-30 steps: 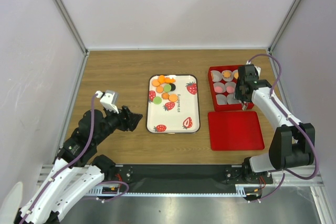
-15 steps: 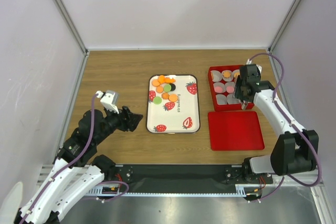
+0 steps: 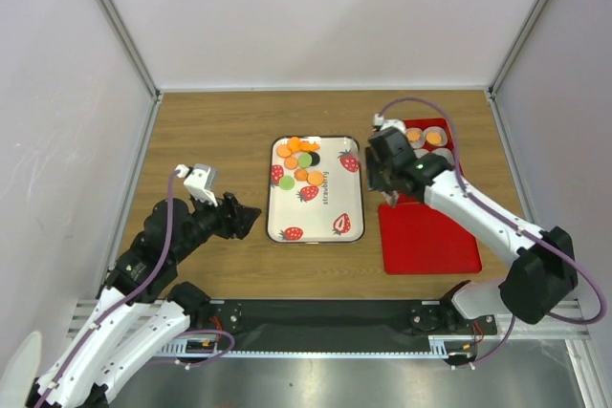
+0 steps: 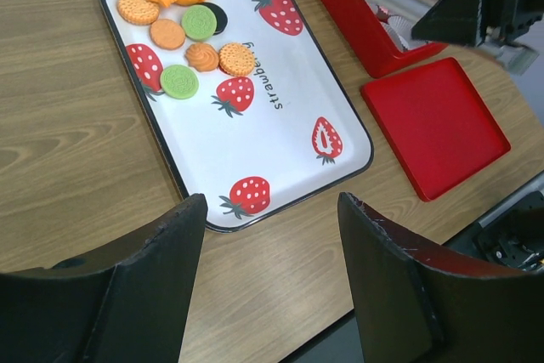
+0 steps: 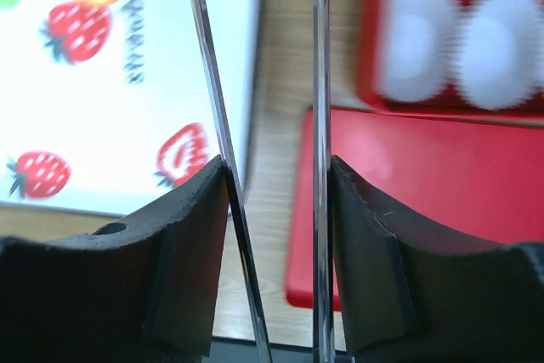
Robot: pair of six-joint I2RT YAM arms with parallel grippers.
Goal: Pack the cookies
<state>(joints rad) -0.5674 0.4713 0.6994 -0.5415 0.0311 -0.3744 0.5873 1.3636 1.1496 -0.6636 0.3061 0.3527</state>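
Several cookies (image 4: 183, 27), orange, green and one black, lie bunched at the far end of the strawberry tray (image 4: 255, 150), toward its left corner. My right hand (image 5: 276, 244) is clenched on metal tongs (image 5: 319, 82) over the gap between the tray and the red lid (image 5: 476, 176). The blades are apart and their tips are out of view. The red box (image 4: 357, 36) of paper cups (image 5: 501, 48) sits toward the worktop's far right corner. My left hand (image 4: 270, 235) hangs spread and empty off the tray's left edge, giving the tongs room, I judge.
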